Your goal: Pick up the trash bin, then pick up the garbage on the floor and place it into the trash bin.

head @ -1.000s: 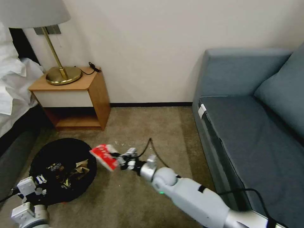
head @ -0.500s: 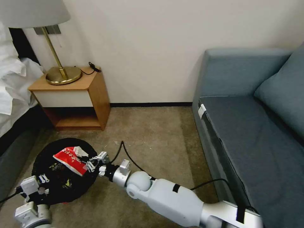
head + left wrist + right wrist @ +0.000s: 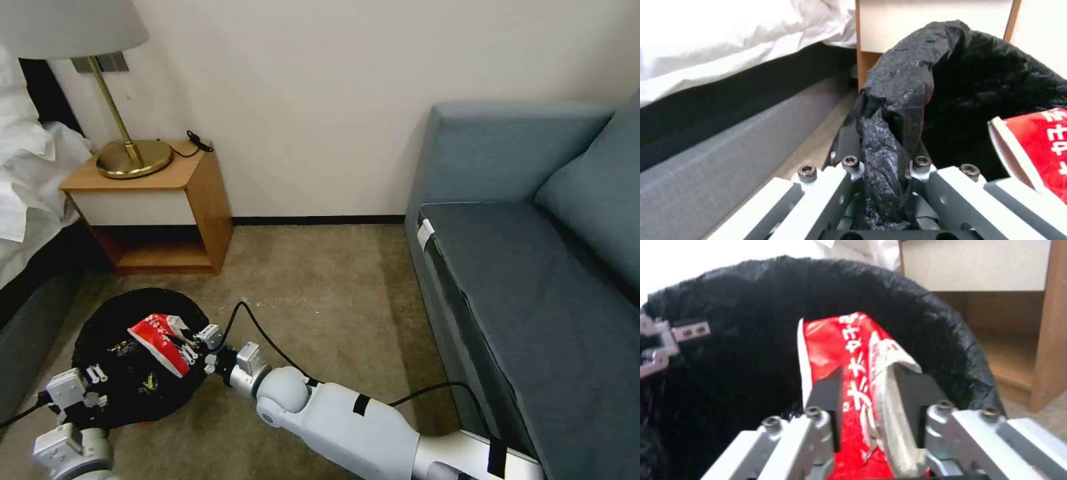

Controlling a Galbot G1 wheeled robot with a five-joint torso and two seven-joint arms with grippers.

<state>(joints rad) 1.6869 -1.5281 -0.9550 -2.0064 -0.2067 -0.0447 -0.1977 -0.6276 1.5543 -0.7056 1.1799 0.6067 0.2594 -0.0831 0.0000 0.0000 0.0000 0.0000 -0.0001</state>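
The trash bin (image 3: 113,320), low and round with a black bag liner, sits at the lower left over the carpet. My left gripper (image 3: 85,385) is shut on its near rim, and the crinkly bag (image 3: 882,156) is bunched between its fingers. My right gripper (image 3: 193,341) reaches over the bin's right side, opening around the red-and-white packet (image 3: 159,332). The packet (image 3: 835,336) stands between the dark fingers (image 3: 912,393) above the bin's black inside (image 3: 742,350). Its edge (image 3: 1040,146) also shows beside the left gripper. Other small litter (image 3: 148,383) lies inside the bin.
A wooden nightstand (image 3: 200,193) with a brass lamp (image 3: 130,159) stands behind the bin. The bed (image 3: 27,187) is at the left. A blue-grey sofa (image 3: 533,267) fills the right. A black cable (image 3: 263,337) loops over the carpet (image 3: 333,293).
My right arm swung left, carrying the packet from beside the bin to over its opening, where it has settled a little lower. The left gripper kept hold of the rim.
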